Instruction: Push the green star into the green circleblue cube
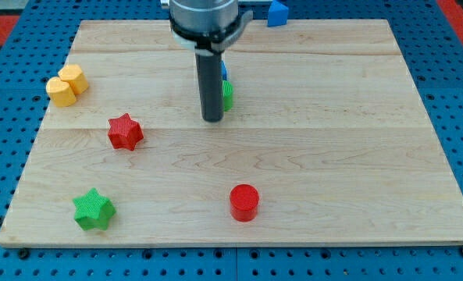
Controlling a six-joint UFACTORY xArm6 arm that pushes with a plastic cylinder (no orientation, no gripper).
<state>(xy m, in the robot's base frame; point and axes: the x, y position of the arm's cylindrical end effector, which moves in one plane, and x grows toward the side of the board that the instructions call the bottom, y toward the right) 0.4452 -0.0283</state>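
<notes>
The green star [94, 209] lies near the wooden board's bottom left corner. The green circle [228, 95] sits in the upper middle, mostly hidden behind my rod, only its right edge showing. A blue cube [224, 70] is right above it, almost fully hidden by the rod; they look in contact. My tip [211, 119] rests on the board just left of and below the green circle, touching it. The tip is far from the green star, up and to its right.
A red star [125, 131] lies left of the middle. A red cylinder [244, 202] stands at the bottom middle. Two yellow blocks [66, 84] sit at the left edge. Another blue block [277, 12] sits at the board's [333, 117] top edge.
</notes>
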